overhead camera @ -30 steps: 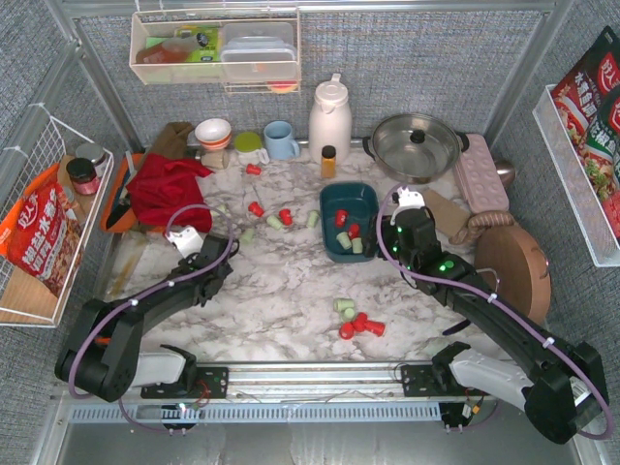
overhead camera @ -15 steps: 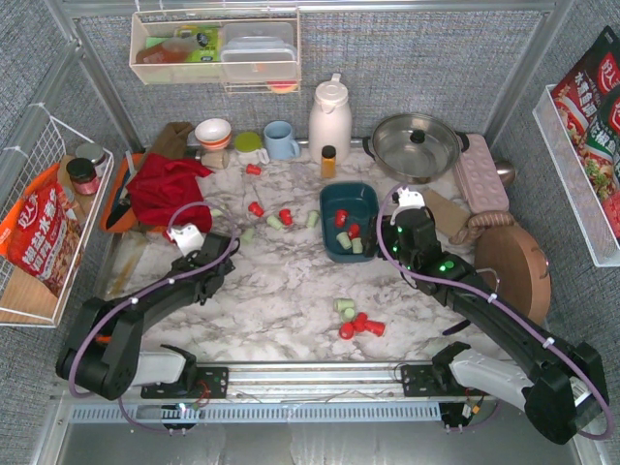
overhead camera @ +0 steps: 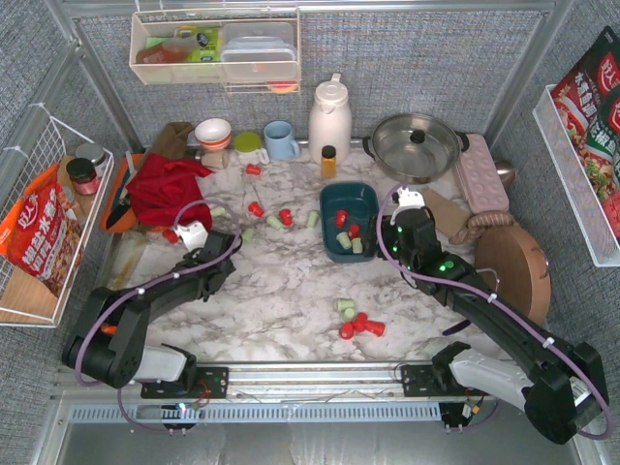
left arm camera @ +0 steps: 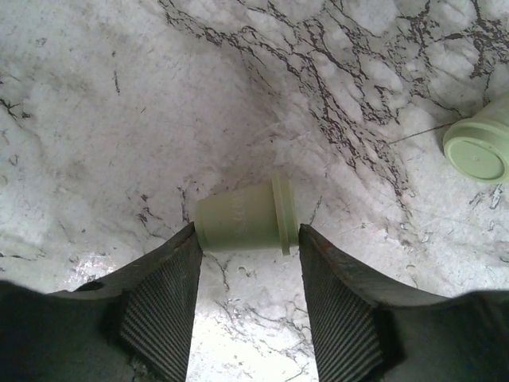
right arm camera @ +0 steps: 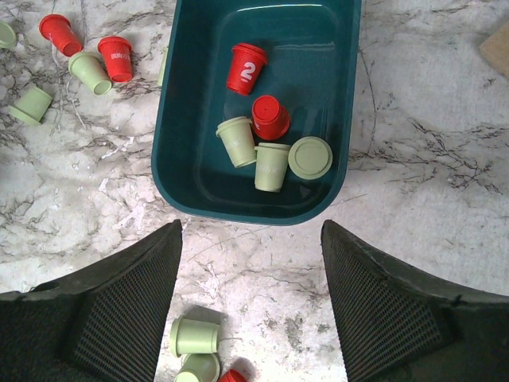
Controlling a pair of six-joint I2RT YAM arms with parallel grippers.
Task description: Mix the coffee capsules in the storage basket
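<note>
The left arm (overhead camera: 136,302) and the right arm (overhead camera: 504,315) are black, with purple cables (overhead camera: 379,244), white wrist parts (overhead camera: 194,234) and ribbed fingers (left arm camera: 159,318)

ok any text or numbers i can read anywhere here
"2": white, on a red capsule in the basket.
Second red capsule, left of the basket: white print, too blurred.
Left snack bag and right snack bags: Chinese characters, too small to read.
</note>
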